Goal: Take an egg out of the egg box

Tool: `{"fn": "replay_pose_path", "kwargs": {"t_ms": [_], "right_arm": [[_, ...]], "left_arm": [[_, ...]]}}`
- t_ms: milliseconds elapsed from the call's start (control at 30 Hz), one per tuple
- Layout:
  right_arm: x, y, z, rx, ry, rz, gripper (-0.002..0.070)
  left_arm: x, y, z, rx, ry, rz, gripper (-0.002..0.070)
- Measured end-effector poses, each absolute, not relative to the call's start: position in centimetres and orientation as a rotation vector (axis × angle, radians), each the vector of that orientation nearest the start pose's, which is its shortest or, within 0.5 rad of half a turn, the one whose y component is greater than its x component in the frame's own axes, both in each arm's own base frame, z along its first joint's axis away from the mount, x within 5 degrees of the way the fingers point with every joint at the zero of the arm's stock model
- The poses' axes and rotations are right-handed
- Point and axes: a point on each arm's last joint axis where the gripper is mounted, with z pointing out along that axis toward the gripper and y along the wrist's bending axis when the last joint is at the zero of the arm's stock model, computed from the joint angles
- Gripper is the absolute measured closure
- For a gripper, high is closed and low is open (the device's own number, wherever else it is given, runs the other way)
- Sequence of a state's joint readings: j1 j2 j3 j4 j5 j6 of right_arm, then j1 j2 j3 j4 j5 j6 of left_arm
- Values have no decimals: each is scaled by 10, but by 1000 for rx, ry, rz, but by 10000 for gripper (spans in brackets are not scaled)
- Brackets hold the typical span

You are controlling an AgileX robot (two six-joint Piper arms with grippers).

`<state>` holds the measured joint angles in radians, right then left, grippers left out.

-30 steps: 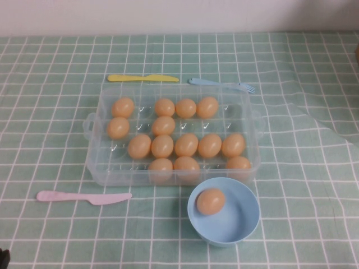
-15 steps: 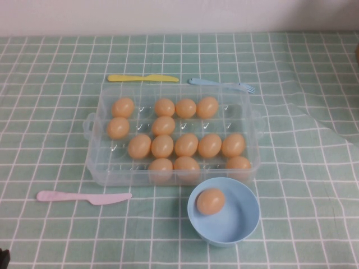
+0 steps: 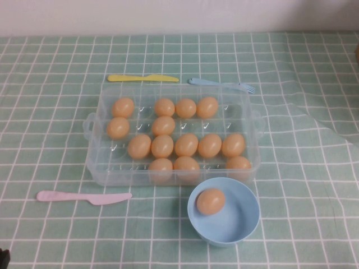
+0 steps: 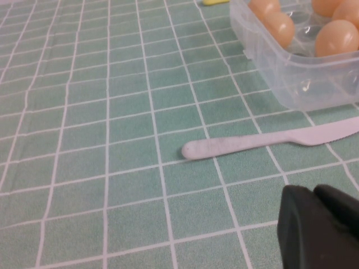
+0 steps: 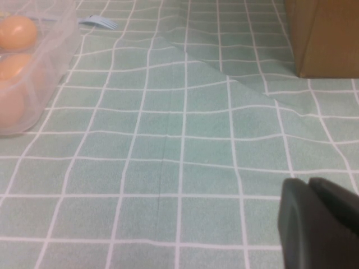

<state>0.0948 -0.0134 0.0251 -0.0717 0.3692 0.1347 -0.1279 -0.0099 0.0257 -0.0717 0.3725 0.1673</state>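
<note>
The clear egg box (image 3: 96, 163) stands mid-table with several orange-tan eggs (image 3: 162, 145) in its cups. One more egg (image 3: 210, 201) lies in a light blue bowl (image 3: 242, 219) just in front of the box. My left gripper (image 4: 314, 193) is shut and empty, well above the cloth near the table's front left, apart from the box (image 4: 303, 84); only a dark corner of it (image 3: 3, 258) shows in the high view. My right gripper (image 5: 308, 185) is shut and empty, off to the right of the box (image 5: 53, 67), outside the high view.
A pink plastic knife (image 3: 84, 196) lies in front of the box on the left. A yellow knife (image 3: 143, 78) and a blue fork (image 3: 221, 84) lie behind it. The checked cloth has a raised fold (image 3: 314, 120) on the right. A brown box (image 5: 325, 33) stands at the far right.
</note>
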Motion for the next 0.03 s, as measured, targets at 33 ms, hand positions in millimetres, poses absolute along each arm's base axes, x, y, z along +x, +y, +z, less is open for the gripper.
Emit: {"fn": "replay_pose_path", "kwargs": {"t_ms": [33], "right_arm": [[53,3,172,-7,1864,88,694]], "left_arm": [[52,-9,172,231,1857,-43,677]]}}
